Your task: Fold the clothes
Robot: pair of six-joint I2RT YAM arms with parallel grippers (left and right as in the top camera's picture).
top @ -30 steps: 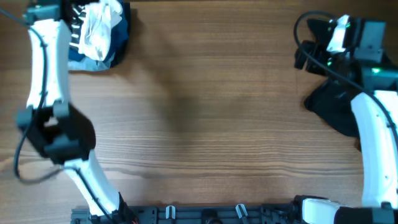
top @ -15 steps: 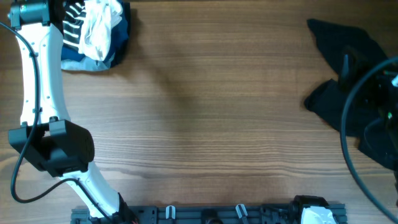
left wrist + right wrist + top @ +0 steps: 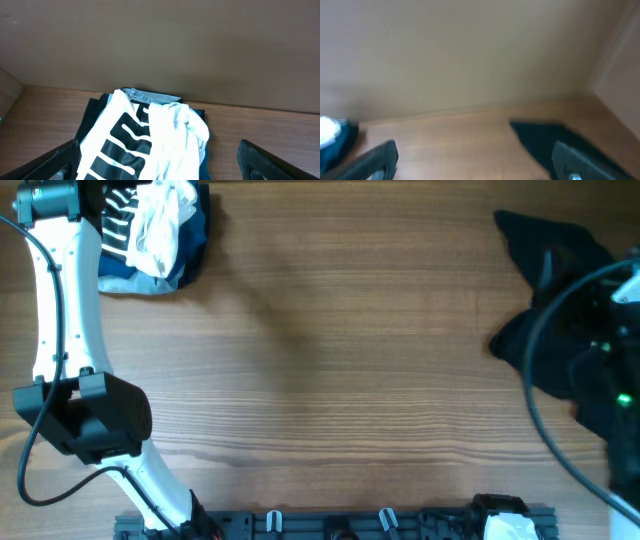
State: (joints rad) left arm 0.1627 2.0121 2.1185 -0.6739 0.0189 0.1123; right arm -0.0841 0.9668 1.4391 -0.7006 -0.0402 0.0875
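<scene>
**White T-shirt lay bunched in the far-left corner, both pincers spread and empty**

The white T-shirt [image 3: 157,225] sat crumpled at the far-left corner of the wooden table [image 3: 340,360], its black striped print turned up on its left side. It lay heaped on a blue garment [image 3: 192,248] that showed around its right and near edges. In the left wrist view the T-shirt [image 3: 170,135] filled the lower middle, with a strip of pale blue fabric [image 3: 137,93] peeking out behind it and a plain brown wall [image 3: 160,45] beyond.

The left gripper [image 3: 160,165] hung close to the pile, fingers wide apart at either side of the view, gripping nothing. The left arm [image 3: 60,310] ran along the left edge of the table up to that corner, just left of the pile.

On the right side a black cloth [image 3: 545,255] lay spread from the far edge toward the middle right. The right arm [image 3: 612,390] and its cable crossed over it, blurred. The right gripper [image 3: 477,160] also stood wide apart and empty; its view was soft, showing the black cloth [image 3: 545,137] to the right and a blurred scrap of white and blue at the left edge.

A rail [image 3: 330,525] lined the near edge.
</scene>
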